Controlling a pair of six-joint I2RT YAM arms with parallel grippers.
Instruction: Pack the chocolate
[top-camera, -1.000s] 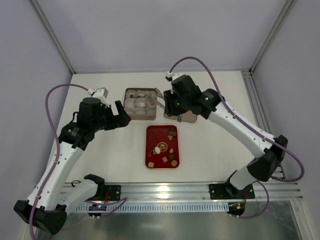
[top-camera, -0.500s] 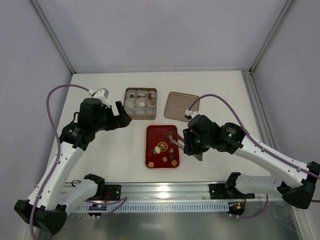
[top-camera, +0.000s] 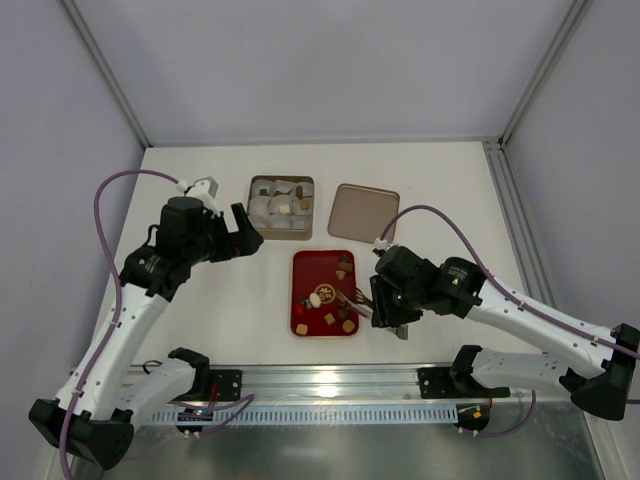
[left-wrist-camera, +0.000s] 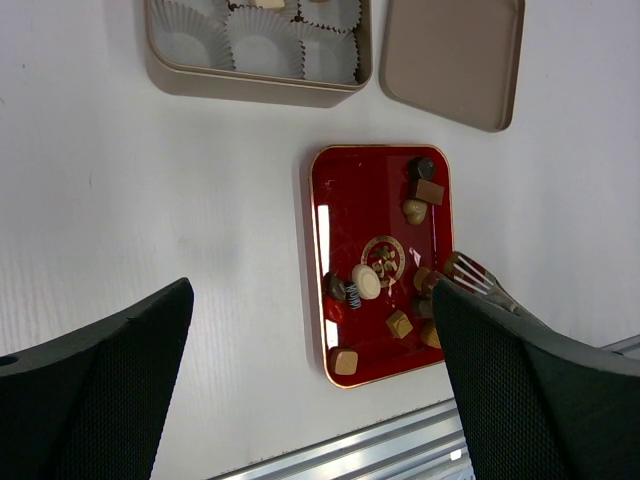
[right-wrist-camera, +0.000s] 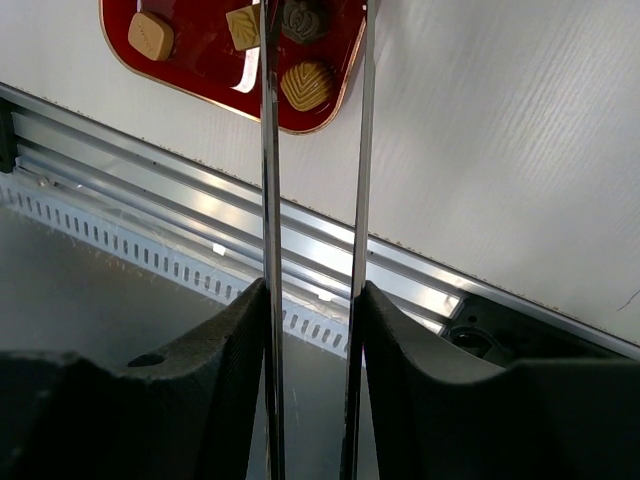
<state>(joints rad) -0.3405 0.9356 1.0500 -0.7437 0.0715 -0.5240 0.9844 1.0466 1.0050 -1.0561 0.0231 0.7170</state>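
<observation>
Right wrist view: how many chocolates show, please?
4 on the red tray: tan square far left; tan block at the tongs' left blade; dark round one between blades; ridged tan one below. Others possibly hidden.

A: What is the room like?

B: A white table (top-camera: 440, 170) boxed in by plain, pale lilac-grey panels: a back wall (top-camera: 320, 70) and two side walls (top-camera: 45, 130) meeting at slim aluminium posts (top-camera: 105, 75).

A: And along the near edge?

B: An aluminium rail (top-camera: 330, 380) with a slotted strip (top-camera: 330, 412) below it, then a brushed metal sheet (top-camera: 330, 452) catching soft glare. The light is even, with faint shadows.
</observation>
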